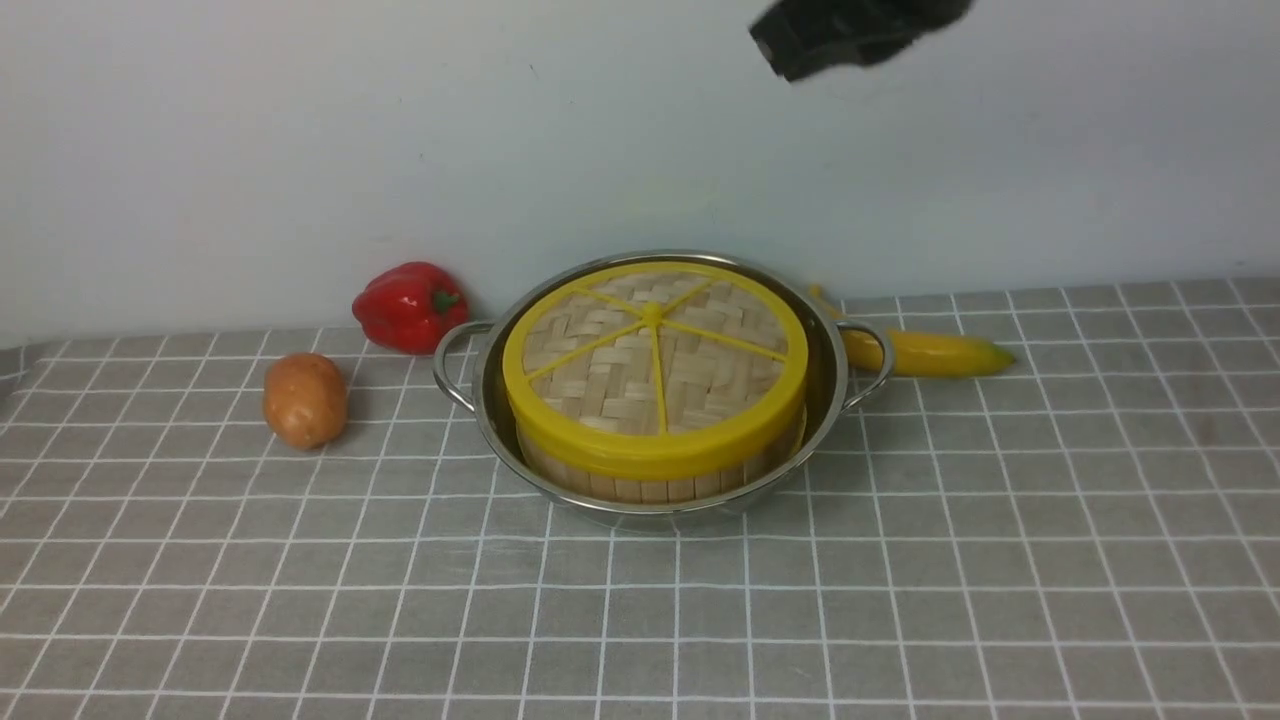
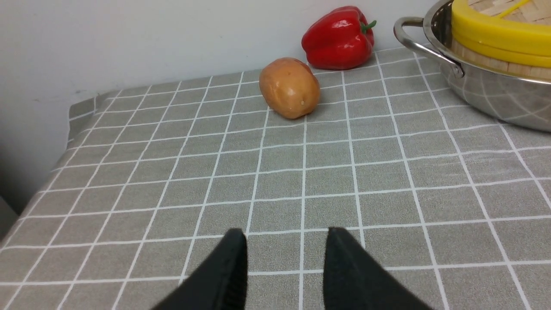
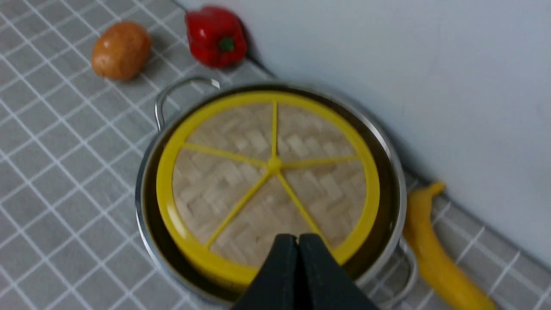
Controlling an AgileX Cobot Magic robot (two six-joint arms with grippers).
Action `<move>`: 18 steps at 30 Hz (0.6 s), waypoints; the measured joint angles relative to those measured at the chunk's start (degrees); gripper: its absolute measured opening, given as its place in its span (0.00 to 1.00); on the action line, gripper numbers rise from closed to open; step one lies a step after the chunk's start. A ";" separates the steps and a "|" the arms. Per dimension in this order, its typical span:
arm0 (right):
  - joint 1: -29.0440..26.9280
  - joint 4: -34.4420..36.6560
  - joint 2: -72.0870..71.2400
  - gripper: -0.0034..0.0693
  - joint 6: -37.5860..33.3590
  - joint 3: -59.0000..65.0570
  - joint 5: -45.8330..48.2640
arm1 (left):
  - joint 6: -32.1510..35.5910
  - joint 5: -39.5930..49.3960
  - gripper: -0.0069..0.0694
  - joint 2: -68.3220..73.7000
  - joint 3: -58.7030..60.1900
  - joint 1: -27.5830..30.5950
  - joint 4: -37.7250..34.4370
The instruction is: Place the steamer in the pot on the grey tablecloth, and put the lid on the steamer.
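Observation:
The steel pot stands on the grey tablecloth near the back wall. The steamer sits inside it, only its slatted side showing. The woven lid with yellow rim and spokes lies on top of the steamer. It also shows in the right wrist view and partly in the left wrist view. My right gripper is shut and empty, high above the pot; it shows as a blurred black shape at the top of the front view. My left gripper is open and empty, low over the cloth, left of the pot.
A red bell pepper and a brown potato lie left of the pot. A yellow banana lies behind the pot's right handle, by the wall. The cloth's left edge drops off well to the left of the potato.

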 joint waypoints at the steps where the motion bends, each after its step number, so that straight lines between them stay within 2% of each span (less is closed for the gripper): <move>1: -0.37 0.00 -1.47 0.06 0.51 2.78 0.00 | 0.00 0.00 0.41 0.00 0.00 0.00 0.00; 3: -2.45 0.00 -9.06 0.07 2.14 17.28 -3.88 | 0.00 0.00 0.41 0.00 0.00 0.00 0.00; 4: -3.80 0.00 -14.40 0.07 2.88 24.57 -8.70 | 0.00 0.00 0.41 0.00 0.00 0.00 0.00; 6: -5.37 0.00 -19.33 0.08 3.41 31.79 -12.48 | 0.00 0.00 0.41 0.00 0.00 0.00 0.00; 7: -8.08 0.00 -26.13 0.08 4.41 41.29 -19.20 | 0.00 0.00 0.41 0.00 0.00 0.00 0.00; 9: -9.72 0.00 -31.13 0.09 5.11 48.21 -23.53 | 0.00 0.00 0.41 0.00 0.00 0.00 0.00; 11: -14.78 -0.10 -42.21 0.10 5.92 63.22 -33.09 | 0.00 0.00 0.41 0.00 0.00 0.00 0.00; 15: -21.32 -0.16 -58.69 0.11 6.62 78.75 -46.82 | 0.00 0.00 0.41 0.00 0.00 0.00 0.00; 18: -24.07 -0.16 -68.21 0.12 6.67 86.43 -52.61 | 0.00 0.00 0.41 0.00 0.00 0.00 0.00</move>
